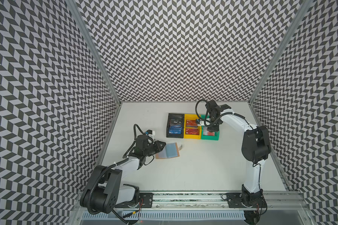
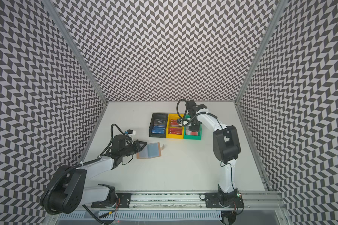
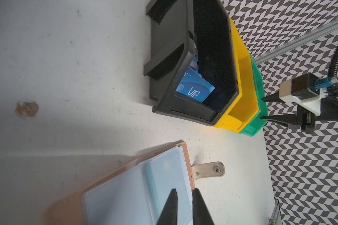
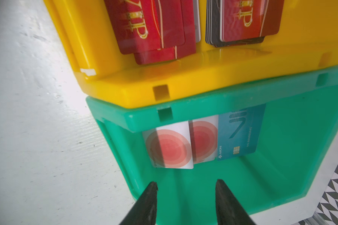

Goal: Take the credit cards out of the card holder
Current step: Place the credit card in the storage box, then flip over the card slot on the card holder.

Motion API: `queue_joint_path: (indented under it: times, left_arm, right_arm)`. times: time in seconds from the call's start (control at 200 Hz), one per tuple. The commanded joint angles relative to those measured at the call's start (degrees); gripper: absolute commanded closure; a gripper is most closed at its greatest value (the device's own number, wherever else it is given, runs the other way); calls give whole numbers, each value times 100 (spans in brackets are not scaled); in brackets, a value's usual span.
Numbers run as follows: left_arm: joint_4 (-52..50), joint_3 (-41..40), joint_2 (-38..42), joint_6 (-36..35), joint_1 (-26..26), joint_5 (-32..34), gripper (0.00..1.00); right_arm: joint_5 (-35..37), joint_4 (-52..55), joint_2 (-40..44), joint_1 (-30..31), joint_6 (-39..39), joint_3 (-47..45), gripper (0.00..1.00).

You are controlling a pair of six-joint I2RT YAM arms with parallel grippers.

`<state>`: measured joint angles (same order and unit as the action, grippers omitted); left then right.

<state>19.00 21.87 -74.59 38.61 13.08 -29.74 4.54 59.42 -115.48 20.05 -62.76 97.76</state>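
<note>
Card holder (image 1: 167,151): tan, lying open on the counter (image 1: 183,171), blue-grey sleeves up, snap tab (image 3: 209,171) toward the bins.
Left claw (image 3: 184,191): tips over a sleeve, only a narrow gap between them; nothing is pinched.
Right claw (image 4: 186,183): jaws apart, empty, above the green bin (image 4: 281,155).
Black bin (image 3: 183,48): blue card (image 3: 193,91), lettered "VIP".
Yellow bin (image 4: 125,91): red cards (image 4: 144,29), gold "VIP".
Green bin contents: two pale cards (image 4: 170,149) with red circles (small print unreadable); teal card (image 4: 240,134), chip, marked "AION".
</note>
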Motion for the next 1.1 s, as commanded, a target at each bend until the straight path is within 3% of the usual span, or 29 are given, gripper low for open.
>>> queue_joint_path:
  times: [0.0,0.235,0.456,0.681,0.816,1.021,1.091]
  left_arm:
    - [-51,-24,63,-64,-42,73,82]
    - [-18,-7,-55,-81,-50,71,83]
    - [-145,-17,-36,-30,-47,70,87]
    - [-418,-145,124,-29,-42,222,90]
    - [-450,-332,177,-20,-36,273,91]
    - [-589,-592,354,-19,-29,518,91]
    - [-684,-641,471,-44,-34,576,91]
  right_arm:
    - [-146,52,131,-23,-52,16,50]
    - [-187,85,-10,-28,10,136,50]
    - [-1460,-128,568,65,375,152,60]
    - [-2047,-1296,1640,723,1390,-1007,67]
    - [-1821,-2474,2201,1475,2316,-1931,87]
    - [-1746,-3629,2701,2363,2811,-3116,100]
    - [-1848,-4015,2713,2424,3441,-3360,100]
